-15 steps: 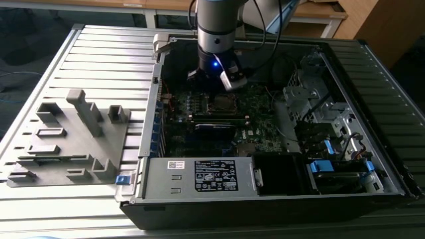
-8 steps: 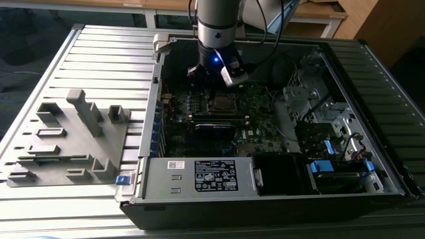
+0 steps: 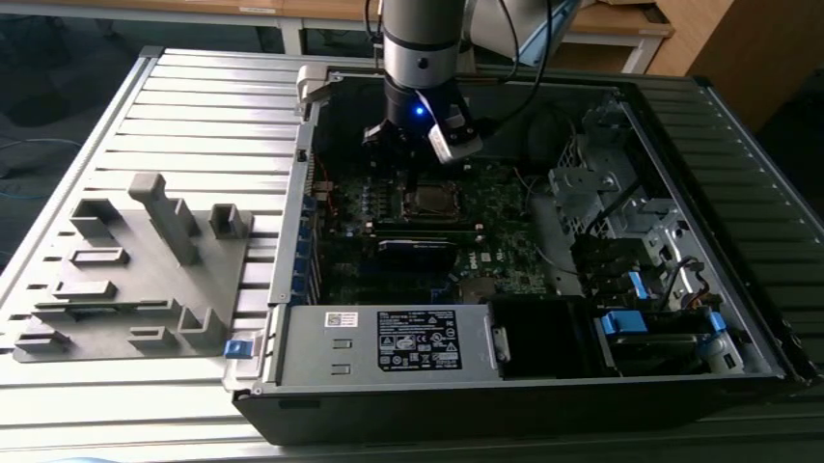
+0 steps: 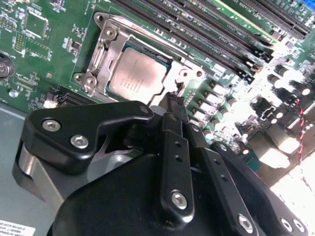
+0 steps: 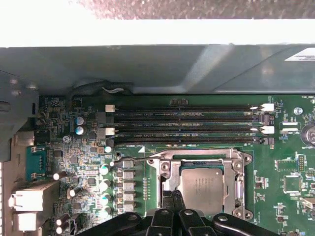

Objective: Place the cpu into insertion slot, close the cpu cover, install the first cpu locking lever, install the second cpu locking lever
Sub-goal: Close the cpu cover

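The cpu (image 4: 137, 76) lies flat in its socket on the green motherboard, its dull silver top showing; it shows too in the first wrist view (image 5: 202, 186) and the exterior view (image 3: 429, 201). The cpu cover (image 4: 105, 46), a silvery frame, lies down around it (image 5: 197, 158). My gripper (image 4: 174, 104) is shut with nothing between its fingers, the tips right at the socket's edge beside the cpu (image 5: 172, 197). In the exterior view the gripper (image 3: 407, 174) hangs just above the socket inside the open computer case. A thin wire locking lever (image 5: 132, 160) runs beside the socket.
Several long black memory slots (image 5: 187, 123) run beside the socket. Case walls (image 3: 304, 174), a drive cage (image 3: 605, 193) and a power supply (image 3: 386, 342) surround the board. A grey fixture (image 3: 142, 270) sits on the slatted table at the exterior view's left.
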Tool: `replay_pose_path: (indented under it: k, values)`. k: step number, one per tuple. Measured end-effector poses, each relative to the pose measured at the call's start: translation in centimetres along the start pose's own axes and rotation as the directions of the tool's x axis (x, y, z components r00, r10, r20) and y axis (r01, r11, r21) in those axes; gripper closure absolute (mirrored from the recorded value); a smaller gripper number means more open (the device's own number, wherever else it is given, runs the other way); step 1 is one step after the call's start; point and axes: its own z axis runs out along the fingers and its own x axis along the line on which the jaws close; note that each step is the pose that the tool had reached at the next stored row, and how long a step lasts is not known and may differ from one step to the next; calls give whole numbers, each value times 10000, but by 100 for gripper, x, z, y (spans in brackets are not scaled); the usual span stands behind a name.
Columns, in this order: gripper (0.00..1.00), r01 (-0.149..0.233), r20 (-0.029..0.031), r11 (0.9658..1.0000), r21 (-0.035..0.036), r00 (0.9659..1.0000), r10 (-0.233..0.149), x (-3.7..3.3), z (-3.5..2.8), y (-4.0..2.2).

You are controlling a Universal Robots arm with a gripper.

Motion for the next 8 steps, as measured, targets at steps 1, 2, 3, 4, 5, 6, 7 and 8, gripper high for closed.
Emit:
replay_pose_path:
  k: [1, 2, 3, 4, 5, 6, 7, 8]
  values:
    - [89, 0, 0, 10000, 0, 10000, 0, 0, 0, 0]
    - [89, 0, 0, 10000, 0, 10000, 0, 0, 0, 0]
    - [89, 2, 0, 10000, 0, 10000, -2, -2, 0, 0]
    - [89, 2, -2, 10000, 2, 10000, -2, -8, -1, 0]
    - [89, 1, -2, 10000, 3, 10000, -1, -18, -1, 1]
    - [89, 0, -1, 10000, 1, 10000, 0, -30, 0, 1]
    - [89, 0, 0, 10000, 0, 10000, 0, -46, 1, 2]
    - [89, 0, 0, 10000, 0, 10000, 0, -66, 2, 2]
